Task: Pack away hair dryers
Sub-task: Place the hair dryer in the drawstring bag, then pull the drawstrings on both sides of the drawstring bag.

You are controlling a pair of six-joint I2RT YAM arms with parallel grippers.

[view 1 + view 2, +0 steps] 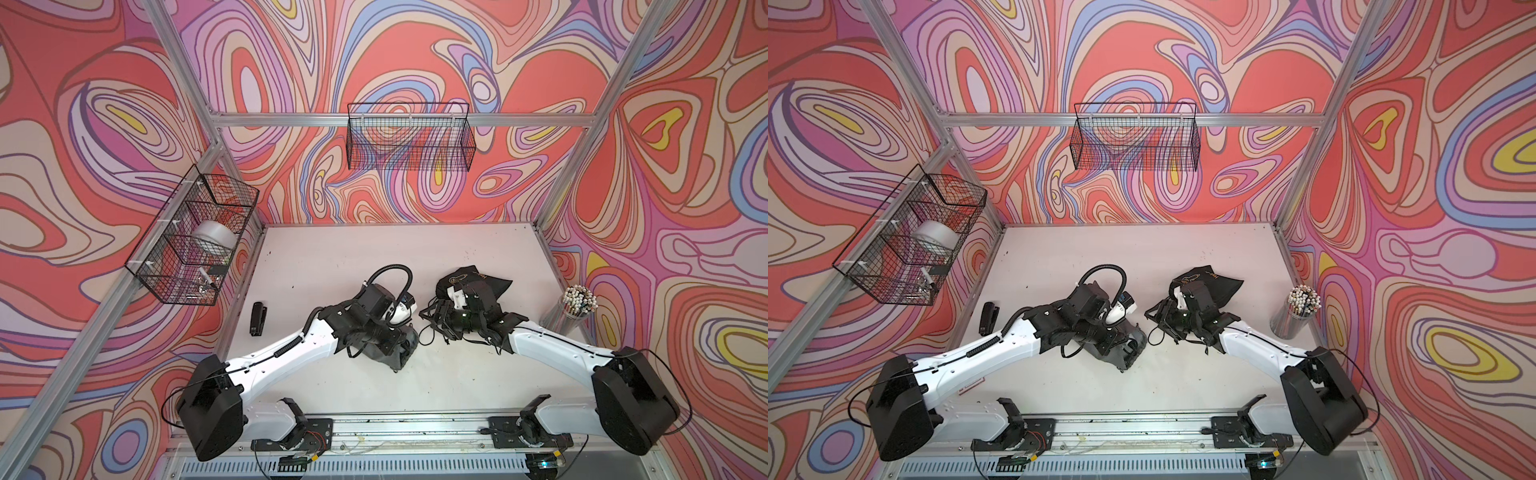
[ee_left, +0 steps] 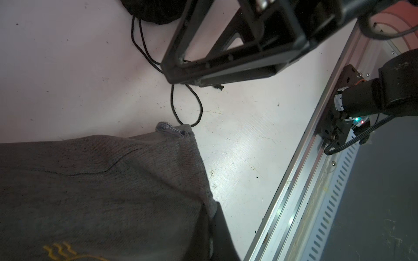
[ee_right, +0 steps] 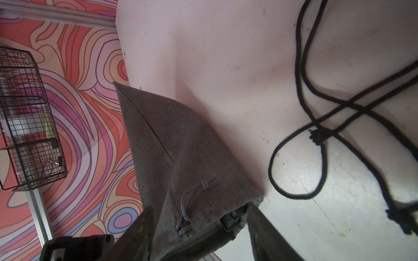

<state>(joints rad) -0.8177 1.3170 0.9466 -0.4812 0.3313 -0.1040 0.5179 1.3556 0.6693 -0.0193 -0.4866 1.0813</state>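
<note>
Left gripper: jaws pinched tight on the grey pouch. Right gripper: jaws spread wide, straddling that pouch's drawstring end over the worktop.

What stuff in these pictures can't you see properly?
Inside the grey pouch: both wrist views, its own fabric covers it.
White thing beside the left arm: both top views, arm hides most.
Gold print on black pouch: both top views, too small.
Small bits in side basket: both top views, tiny behind wire.

Two wire baskets, two drawstring pouches, two robot arms, one stapler, one pencil cup, one tape roll.
</note>
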